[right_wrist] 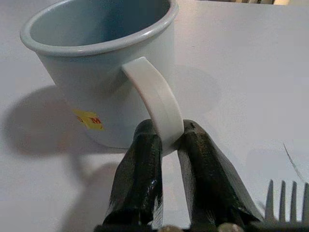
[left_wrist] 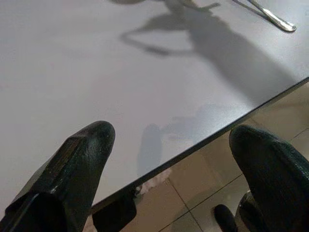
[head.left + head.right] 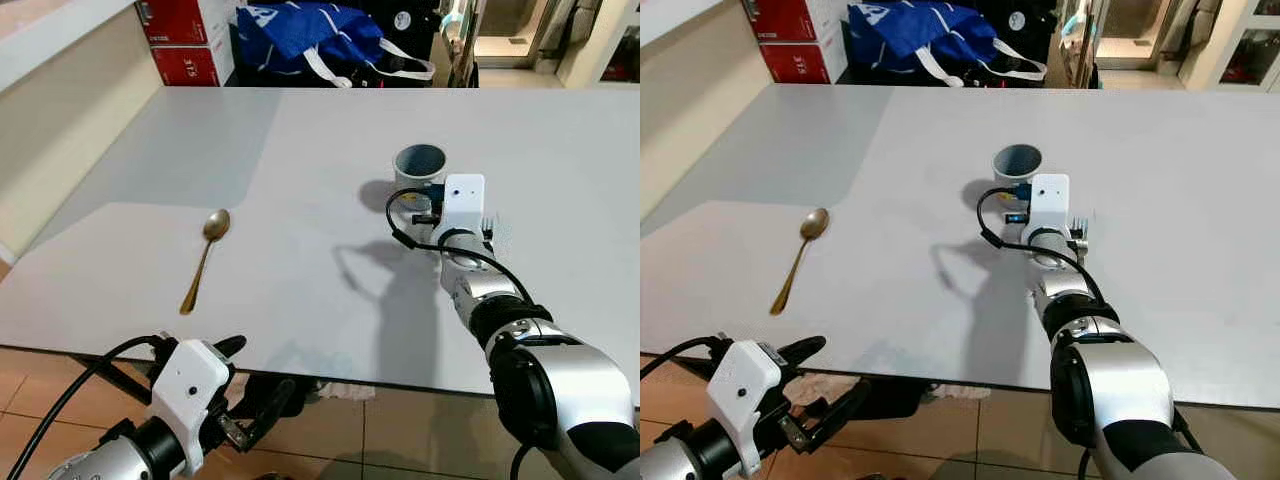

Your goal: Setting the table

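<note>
A pale blue enamel mug stands upright on the white table, right of centre. My right gripper is shut on the mug's white handle, one black finger on each side. A silver fork lies on the table just beside that wrist. A gold spoon lies on the left part of the table, bowl pointing away. My left gripper is open at the table's front edge, with nothing between its fingers.
A blue bag and red boxes sit beyond the far edge of the table. A cream wall ledge runs along the left side. Tiled floor lies under the near edge.
</note>
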You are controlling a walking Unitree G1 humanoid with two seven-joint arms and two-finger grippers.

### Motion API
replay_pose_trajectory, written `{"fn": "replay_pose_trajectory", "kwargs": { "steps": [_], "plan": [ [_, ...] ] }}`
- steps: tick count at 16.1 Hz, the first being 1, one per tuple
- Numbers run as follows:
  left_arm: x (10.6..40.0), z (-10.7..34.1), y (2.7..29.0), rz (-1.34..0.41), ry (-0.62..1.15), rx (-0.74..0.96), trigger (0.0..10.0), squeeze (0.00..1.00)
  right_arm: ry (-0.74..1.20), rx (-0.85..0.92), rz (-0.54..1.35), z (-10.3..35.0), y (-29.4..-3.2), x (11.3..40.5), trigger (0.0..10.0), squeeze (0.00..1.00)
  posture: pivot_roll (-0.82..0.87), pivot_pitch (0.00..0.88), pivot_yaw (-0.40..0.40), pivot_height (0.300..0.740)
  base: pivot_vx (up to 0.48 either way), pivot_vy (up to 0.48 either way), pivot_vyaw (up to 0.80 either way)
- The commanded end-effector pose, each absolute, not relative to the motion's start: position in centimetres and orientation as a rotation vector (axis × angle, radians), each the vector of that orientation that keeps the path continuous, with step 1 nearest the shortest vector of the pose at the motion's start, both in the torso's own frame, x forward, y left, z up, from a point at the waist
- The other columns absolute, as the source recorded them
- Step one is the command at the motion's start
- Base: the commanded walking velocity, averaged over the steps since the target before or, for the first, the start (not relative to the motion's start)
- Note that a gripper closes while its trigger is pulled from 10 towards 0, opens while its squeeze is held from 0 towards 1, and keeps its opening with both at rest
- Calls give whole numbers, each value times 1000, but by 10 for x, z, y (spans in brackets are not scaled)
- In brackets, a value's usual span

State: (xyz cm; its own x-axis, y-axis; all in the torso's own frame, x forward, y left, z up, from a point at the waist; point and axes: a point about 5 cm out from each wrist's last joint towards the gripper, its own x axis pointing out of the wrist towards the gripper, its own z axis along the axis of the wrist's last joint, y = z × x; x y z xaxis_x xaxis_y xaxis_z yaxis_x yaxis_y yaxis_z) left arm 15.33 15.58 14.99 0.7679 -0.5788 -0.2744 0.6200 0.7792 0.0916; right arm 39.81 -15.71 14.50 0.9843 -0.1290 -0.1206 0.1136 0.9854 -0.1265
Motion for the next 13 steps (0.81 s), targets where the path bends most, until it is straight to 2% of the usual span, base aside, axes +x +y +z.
{"fn": "replay_pose_trajectory", "kwargs": {
  "steps": [1,2,3,5,6,13],
  "plan": [
    [151,154,157,-653,240,187,10000,0,191,-131,-126,133,-156,394,0,0,252,197,78,740,0,0,0],
    [151,154,156,-653,240,185,10000,0,205,-136,-140,132,-158,394,6471,0,252,201,78,740,0,0,0],
    [150,154,156,-653,241,183,10000,0,213,-136,-141,130,-159,393,10000,0,252,204,77,740,0,0,0],
    [150,154,156,-652,243,181,10000,0,217,-135,-145,130,-159,393,10000,8,251,205,77,740,0,0,0],
    [149,154,156,-651,246,179,10000,0,220,-132,-148,129,-159,393,10000,1000,250,205,77,740,0,0,0],
    [151,152,159,-643,259,171,10000,0,222,-126,-161,129,-161,393,10000,1000,244,207,76,740,0,0,0]
  ]
}}
